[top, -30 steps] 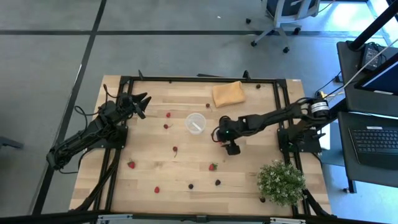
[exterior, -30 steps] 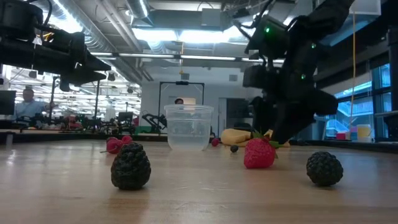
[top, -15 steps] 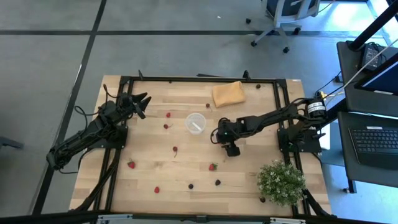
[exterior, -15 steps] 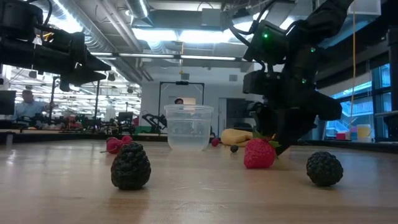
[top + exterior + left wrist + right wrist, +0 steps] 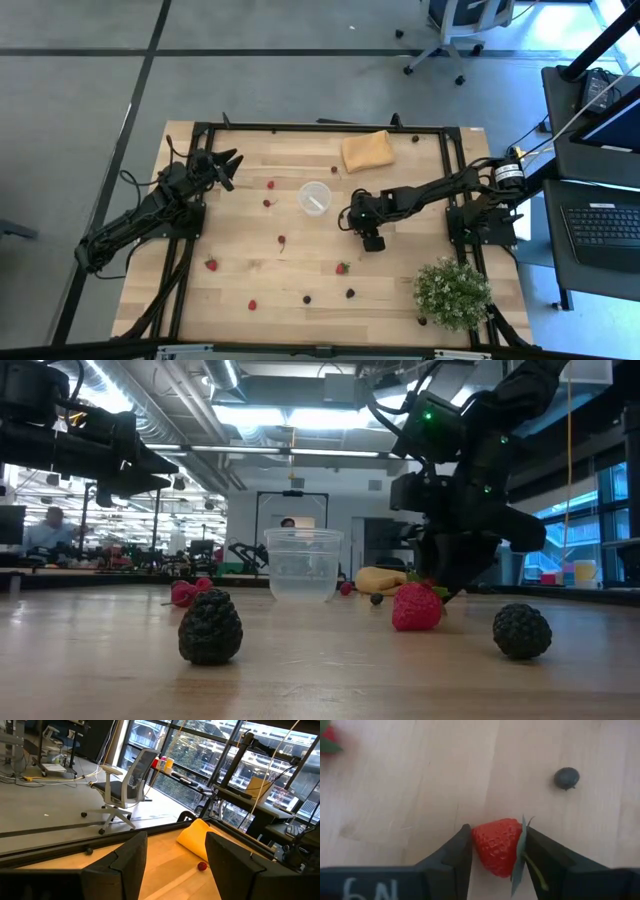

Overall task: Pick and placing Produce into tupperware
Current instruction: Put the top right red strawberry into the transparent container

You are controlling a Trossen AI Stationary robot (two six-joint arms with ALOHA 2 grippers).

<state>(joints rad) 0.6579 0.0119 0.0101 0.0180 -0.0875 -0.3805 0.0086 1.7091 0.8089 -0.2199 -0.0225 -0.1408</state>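
Note:
The tupperware, a small round translucent cup (image 5: pixel 314 197) (image 5: pixel 303 565), stands upright near the table's middle. Tiny red and dark fruits lie scattered on the wood: a red one (image 5: pixel 342 268) (image 5: pixel 417 607) and two dark berries (image 5: pixel 210 625) (image 5: pixel 520 630) lie near the front edge. My right gripper (image 5: pixel 350 220) (image 5: pixel 497 832) is just right of the cup, low over the table and shut on a red strawberry (image 5: pixel 495 845). My left gripper (image 5: pixel 225 160) (image 5: pixel 175 860) waits open and raised at the table's far left. My right gripper pinches the strawberry between its two fingers, one on each side of the red body (image 5: pixel 477 845). The green leafy cap (image 5: pixel 521 851) lies against one finger. The fingers come from above, pointing down. I cannot tell whether the fruit is off the wood.
A flat orange cloth (image 5: pixel 365 150) (image 5: pixel 200 840) lies at the far edge, with a red berry (image 5: pixel 201 866) near it. A bushy green plant (image 5: pixel 452 292) stands at the near right corner. A dark blueberry (image 5: pixel 566 778) lies close to the held strawberry. Black frame rails (image 5: pixel 300 127) border the table.
My right gripper has closed while barely moving, staying low over the table. The left arm and the cup have kept still.

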